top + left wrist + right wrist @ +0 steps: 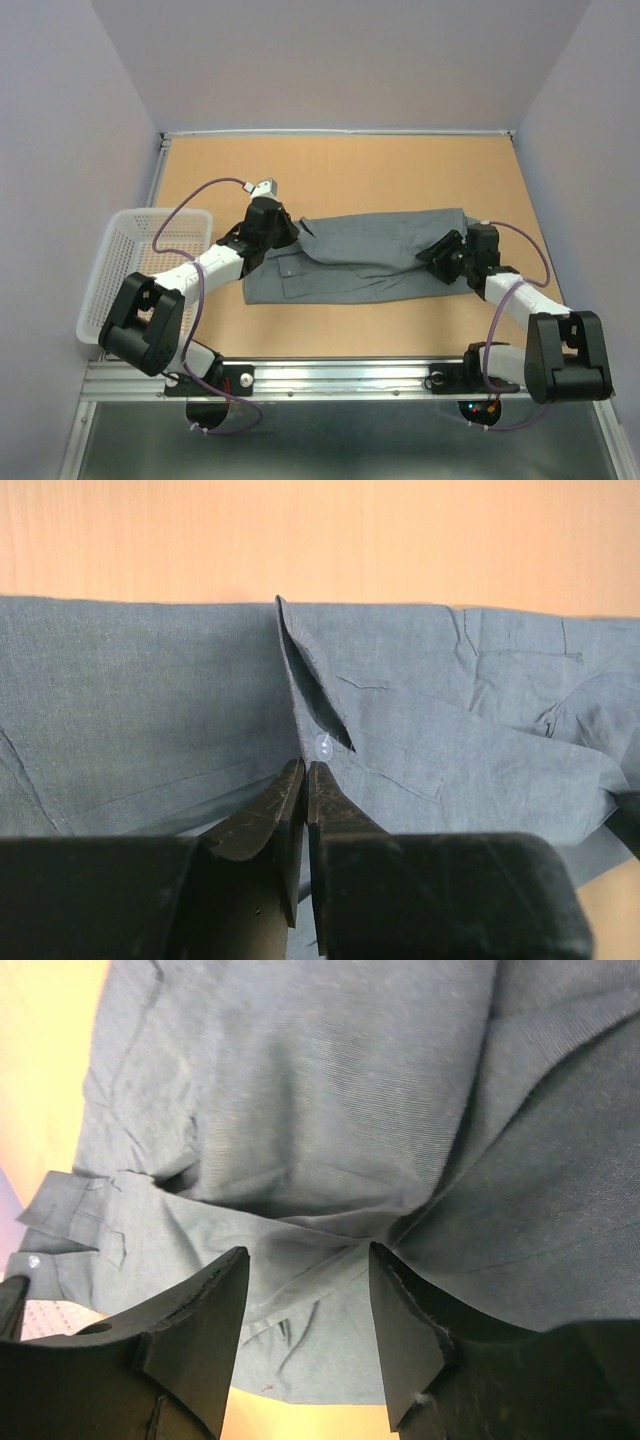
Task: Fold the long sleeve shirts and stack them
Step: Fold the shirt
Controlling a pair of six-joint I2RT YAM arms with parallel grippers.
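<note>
The grey long sleeve shirt (pixel 370 262) lies partly folded, stretched left to right across the middle of the table. My left gripper (pixel 287 232) is at its far left corner. In the left wrist view the jaws (pixel 305 768) are shut, with a buttoned edge flap of the shirt (pixel 150 710) running into the tips just below a pale button (pixel 324 745). My right gripper (pixel 442 250) is at the shirt's right end. In the right wrist view it (pixel 308 1260) is open, its fingers either side of a raised fold of the shirt (pixel 330 1090).
A white mesh basket (pixel 130 272) stands at the table's left edge, beside the left arm. Bare wooden table (pixel 350 170) lies beyond the shirt up to the back wall. A metal rail (pixel 330 375) runs along the near edge.
</note>
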